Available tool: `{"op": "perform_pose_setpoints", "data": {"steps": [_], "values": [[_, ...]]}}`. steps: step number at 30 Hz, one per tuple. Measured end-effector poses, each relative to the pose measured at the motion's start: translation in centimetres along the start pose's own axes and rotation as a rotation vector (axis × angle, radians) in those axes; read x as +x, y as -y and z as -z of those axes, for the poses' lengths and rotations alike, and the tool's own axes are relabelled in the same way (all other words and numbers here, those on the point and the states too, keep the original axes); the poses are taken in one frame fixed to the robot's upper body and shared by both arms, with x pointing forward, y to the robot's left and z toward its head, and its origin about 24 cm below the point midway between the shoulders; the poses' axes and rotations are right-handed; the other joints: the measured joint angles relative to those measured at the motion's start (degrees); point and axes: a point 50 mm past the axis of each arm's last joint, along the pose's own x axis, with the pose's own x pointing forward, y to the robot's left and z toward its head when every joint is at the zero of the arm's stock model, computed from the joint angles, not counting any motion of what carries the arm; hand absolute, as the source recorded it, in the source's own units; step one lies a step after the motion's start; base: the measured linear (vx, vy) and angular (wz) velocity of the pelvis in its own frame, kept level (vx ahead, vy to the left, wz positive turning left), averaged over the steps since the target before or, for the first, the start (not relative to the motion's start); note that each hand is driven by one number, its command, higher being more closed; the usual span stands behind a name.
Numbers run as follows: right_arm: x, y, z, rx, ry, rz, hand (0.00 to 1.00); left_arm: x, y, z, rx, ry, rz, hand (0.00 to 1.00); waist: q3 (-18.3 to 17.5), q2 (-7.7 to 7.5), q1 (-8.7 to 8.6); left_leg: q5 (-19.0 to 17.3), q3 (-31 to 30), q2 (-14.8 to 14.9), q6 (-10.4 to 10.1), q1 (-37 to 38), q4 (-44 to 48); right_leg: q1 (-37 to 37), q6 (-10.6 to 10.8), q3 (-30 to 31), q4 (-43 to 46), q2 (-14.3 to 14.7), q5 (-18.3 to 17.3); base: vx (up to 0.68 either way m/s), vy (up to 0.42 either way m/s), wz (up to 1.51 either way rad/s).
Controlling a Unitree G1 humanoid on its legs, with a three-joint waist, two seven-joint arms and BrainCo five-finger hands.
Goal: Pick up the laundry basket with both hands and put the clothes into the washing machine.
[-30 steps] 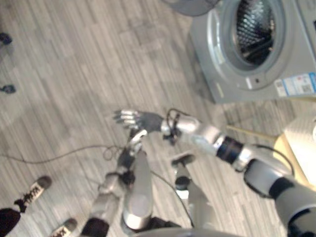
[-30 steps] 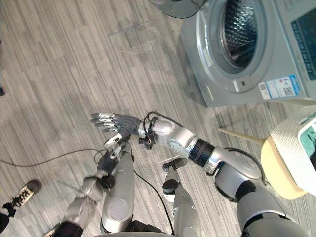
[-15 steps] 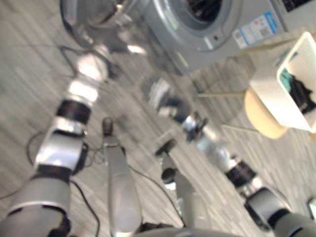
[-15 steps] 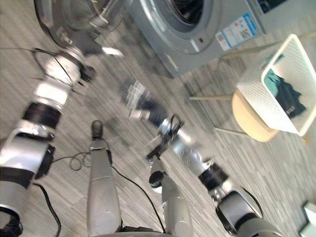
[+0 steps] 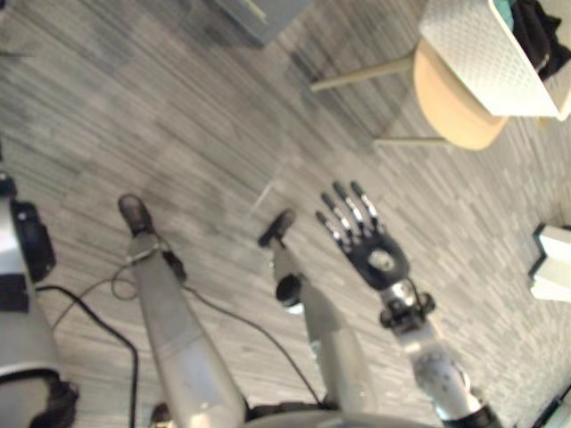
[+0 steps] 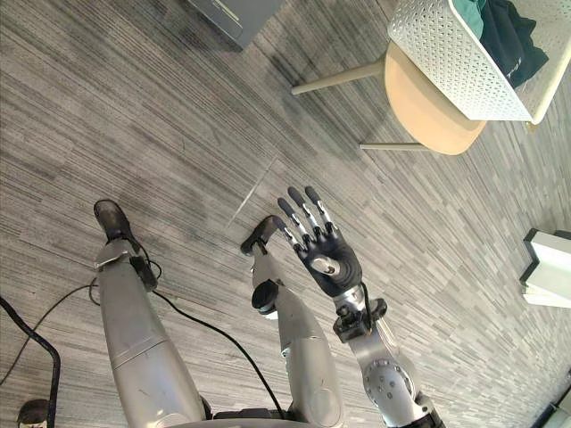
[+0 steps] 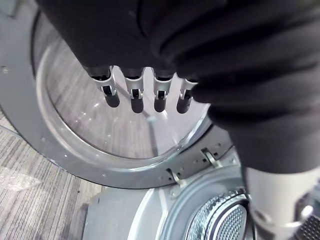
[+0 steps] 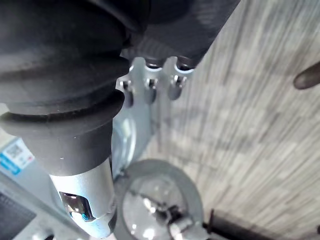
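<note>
right hand [image 6: 323,254] over the floor [image 6: 134,107], fingers straight, holding nothing, left hand [image 7: 133,92] fingers loose and empty by the washer door [image 7: 35,135], laundry basket [image 6: 446,62] of clothes [image 6: 508,40] up on a stool [image 6: 428,116]

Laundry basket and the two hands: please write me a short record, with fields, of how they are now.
laundry basket: white, on a tan stool
clothes: dark and teal, in the basket
right hand: open, over the floor, apart from the basket
left hand: open, empty, by the washing machine door
door state: open
</note>
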Motion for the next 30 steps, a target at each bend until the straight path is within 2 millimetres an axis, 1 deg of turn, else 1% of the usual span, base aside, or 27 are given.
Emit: {"op": "perform_pose_setpoints", "data": {"steps": [2, 4, 5, 6, 9, 10, 11, 12, 13, 14, 15, 16, 17, 18, 19, 20, 21, 22, 23, 24, 25, 26, 27, 28, 29, 30], "values": [[-0.8, 0.2, 0.6, -0.014, -0.066, 0.020, 0.00, 0.0, -0.4, 0.2, 0.000, -0.006, -0.010, 0.00, 0.00, 0.00, 0.02, -0.14, 0.17, -0.05, 0.08, 0.11, 0.13, 0.13, 0.00, 0.02, -0.15, -0.23, 0.07, 0.13, 0.095, 0.05], [-1.0, 0.6, 1.0, -0.021, -0.104, 0.026, 0.00, -0.3, -0.3, 1.2, -0.004, -0.033, -0.009, 0.00, 0.00, 0.01, 0.00, -0.15, 0.57, -0.11, 0.09, 1.18, 0.17, 1.00, -0.06, 0.09, -0.13, -0.53, 0.11, 0.11, 0.080, 0.07], [-1.4, 1.1, 1.4, -0.014, -0.137, 0.045, 0.00, -0.9, 0.2, 2.4, 0.019, -0.063, 0.015, 0.00, 0.00, 0.01, -0.12, -0.52, 0.96, -0.12, 0.06, 2.87, 0.19, 2.24, -0.07, 0.39, -0.06, -0.66, 0.11, 0.10, 0.067, 0.06], [-1.6, 1.4, 1.5, -0.013, -0.153, 0.052, 0.00, -1.1, 0.5, 2.9, 0.038, -0.072, 0.032, 0.00, 0.01, 0.01, -0.09, -0.74, 1.13, -0.13, 0.07, 3.57, 0.26, 2.82, -0.07, 0.57, -0.01, -0.69, 0.11, 0.12, 0.086, 0.05], [-2.7, 2.6, 2.4, -0.004, -0.244, 0.086, 0.00, -2.7, 1.8, 5.8, 0.075, -0.138, 0.112, 0.00, 0.03, 0.06, -0.04, -2.46, 2.54, -0.06, 0.36, 7.17, 1.23, 4.84, -0.03, 1.80, 1.27, -1.61, -0.57, 0.10, 0.099, -0.05], [-3.3, 3.2, 2.9, 0.009, -0.283, 0.112, 0.00, -3.6, 2.7, 7.2, 0.094, -0.173, 0.160, 0.00, 0.16, 0.25, 0.10, -3.58, 3.00, 0.15, 0.50, 8.64, 1.92, 5.64, 0.69, 2.83, 2.18, -2.04, -1.31, 0.09, 0.151, -0.13], [-3.8, 3.7, 3.5, 0.021, -0.325, 0.135, 0.00, -4.5, 3.2, 8.5, 0.094, -0.209, 0.198, 0.00, 0.22, 0.34, 0.00, -4.28, 3.74, 0.52, 0.74, 10.25, 2.64, 6.58, 0.91, 3.52, 3.13, -2.38, -1.69, 0.07, 0.129, -0.11], [-4.1, 4.0, 3.7, 0.018, -0.347, 0.144, 0.00, -5.0, 3.5, 9.3, 0.086, -0.231, 0.214, 0.00, 0.34, 0.50, -0.03, -4.54, 4.28, 0.67, 0.86, 11.25, 3.21, 7.07, 1.12, 3.90, 3.84, -2.74, -2.05, 0.09, 0.173, -0.13], [-4.7, 4.4, 4.3, 0.025, -0.380, 0.171, 0.00, -6.4, 4.1, 11.2, 0.075, -0.290, 0.244, 0.00, 0.44, 0.65, 0.09, -5.11, 5.77, 1.10, 1.12, 13.91, 4.07, 8.18, 1.29, 5.04, 5.55, -3.36, -2.72, 0.05, 0.092, -0.14], [-4.9, 4.6, 4.6, 0.028, -0.392, 0.185, 0.00, -7.3, 4.2, 12.4, 0.071, -0.328, 0.260, 0.00, 0.44, 0.65, 0.13, -5.40, 6.62, 1.30, 1.23, 15.71, 4.41, 8.83, 1.35, 5.92, 6.56, -3.72, -3.15, 0.09, 0.177, -0.28], [-5.3, 5.1, 5.3, 0.031, -0.414, 0.218, 0.00, -10.2, 4.4, 15.9, 0.054, -0.445, 0.296, 0.00, 0.69, 1.01, 0.15, -5.81, 9.47, 1.93, 1.87, 21.03, 5.13, 10.92, 1.45, 7.70, 9.34, -4.94, -4.26, 0.05, 0.105, -0.30], [-5.5, 5.3, 5.5, 0.034, -0.424, 0.229, 0.00, -11.4, 4.4, 17.2, 0.054, -0.492, 0.312, 0.00, 0.87, 1.27, 0.33, -6.01, 10.76, 2.19, 2.21, 23.41, 5.25, 11.81, 1.36, 8.00, 10.55, -5.48, -4.69, 0.07, 0.117, -0.32], [-5.7, 5.4, 5.7, 0.025, -0.442, 0.237, 0.00, -13.4, 4.4, 19.0, 0.052, -0.559, 0.334, 0.00, 1.23, 1.80, 0.30, -6.18, 12.92, 2.52, 2.45, 27.16, 5.19, 13.13, 0.83, 7.53, 12.47, -6.80, -6.32, 0.04, 0.017, -0.33], [-6.0, 5.7, 5.6, -0.008, -0.459, 0.249, 0.00, -16.1, 4.1, 21.1, 0.047, -0.639, 0.353, 0.00, 1.20, 2.03, 0.40, -6.32, 15.83, 3.07, 2.65, 31.78, 5.02, 15.04, -1.02, 5.15, 15.81, -9.18, -10.24, 0.04, -0.009, -0.46], [-6.4, 6.4, 5.5, -0.032, -0.460, 0.285, 0.00, -19.3, 3.8, 23.2, 0.061, -0.718, 0.392, 0.00, 1.36, 3.76, 0.90, -6.32, 18.60, 3.61, 2.65, 36.40, 4.10, 17.36, -2.52, 0.08, 20.17, -12.46, -14.07, 0.04, -0.035, -0.52], [-6.5, 6.9, 5.3, -0.045, -0.457, 0.308, 0.00, -21.0, 3.5, 24.1, 0.073, -0.757, 0.408, 0.00, 1.08, 3.76, 1.26, -6.32, 19.93, 3.62, 2.65, 38.88, 3.64, 18.18, -2.95, -1.50, 22.75, -14.27, -14.95, 0.05, -0.089, -0.58], [-7.0, 7.8, 4.9, -0.063, -0.449, 0.357, 0.00, -24.1, 3.0, 25.6, 0.077, -0.839, 0.426, 0.00, -0.24, 3.92, 1.45, -6.38, 21.61, 3.59, 2.56, 41.64, 3.64, 18.58, -2.67, -2.93, 26.18, -16.60, -16.08, 0.03, -0.160, -0.60], [-7.7, 9.5, 4.1, -0.079, -0.423, 0.447, 0.00, -29.3, 2.7, 27.6, 0.080, -0.984, 0.467, 0.00, -3.35, 4.86, 1.16, -6.90, 23.42, 3.17, 1.86, 44.60, 2.46, 17.92, -2.69, -2.28, 27.93, -16.43, -17.82, 0.01, -0.231, -0.80], [-8.3, 11.5, 3.0, -0.104, -0.398, 0.549, 0.00, -35.4, 2.6, 28.8, 0.084, -1.139, 0.532, 0.00, -6.16, 6.96, 0.96, -8.07, 25.74, 2.90, 0.62, 48.32, -1.59, 17.93, -1.84, -3.27, 27.02, -15.58, -19.73, 0.02, -0.192, -0.97], [-8.2, 12.8, 2.1, -0.122, -0.365, 0.611, 0.00, -40.1, 2.6, 29.0, 0.073, -1.255, 0.569, 0.00, -7.30, 8.39, 1.21, -8.26, 28.02, 2.75, 0.22, 51.72, -5.91, 20.19, -0.04, -7.02, 27.64, -17.30, -21.39, 0.04, -0.148, -1.00], [-7.9, 13.4, 1.4, -0.138, -0.345, 0.636, 0.00, -42.9, 2.6, 28.9, 0.056, -1.323, 0.586, 0.00, -7.85, 8.88, 1.59, -8.05, 30.05, 1.84, -0.04, 54.43, -7.76, 20.67, -1.29, -7.58, 30.54, -19.69, -22.42, 0.07, -0.139, -1.00], [-8.1, 13.9, 0.1, -0.178, -0.308, 0.679, 0.00, -48.6, 2.8, 27.8, 0.014, -1.452, 0.605, 0.00, -10.39, 9.15, 1.53, -6.30, 34.05, -0.09, -2.26, 58.83, -9.39, 22.79, -0.23, -9.86, 34.19, -24.28, -23.46, 0.09, -0.201, -1.01], [-7.5, 14.3, -0.9, -0.213, -0.259, 0.696, 0.00, -53.2, 3.6, 26.1, -0.040, -1.558, 0.594, 0.00, -11.69, 11.69, 1.22, -5.95, 34.76, 0.31, -2.87, 60.76, -10.87, 23.16, 0.27, -9.57, 34.84, -23.10, -24.56, 0.09, -0.212, -0.78], [-7.1, 14.3, -1.4, -0.232, -0.231, 0.700, 0.00, -54.9, 4.4, 25.2, -0.076, -1.598, 0.597, 0.00, -12.69, 12.68, 1.03, -5.91, 34.72, 0.26, -2.89, 61.18, -12.01, 23.14, 0.32, -9.40, 34.54, -22.31, -24.79, 0.12, -0.215, -0.51], [-6.9, 14.4, -1.9, -0.258, -0.204, 0.713, 0.00, -57.1, 5.8, 23.5, -0.136, -1.628, 0.599, 0.00, -14.37, 14.00, 0.34, -4.33, 34.19, 0.04, -1.44, 62.05, -14.20, 23.08, -0.02, -9.12, 33.79, -20.76, -25.28, 0.08, -0.169, -0.21], [-6.6, 14.4, -2.1, -0.273, -0.196, 0.714, 0.00, -57.9, 6.4, 22.7, -0.162, -1.630, 0.596, 0.00, -14.82, 14.13, 0.18, -2.42, 34.13, 0.11, -0.82, 63.07, -14.84, 23.08, -0.26, -8.76, 33.78, -20.16, -25.90, 0.13, -0.221, -0.44]]}}
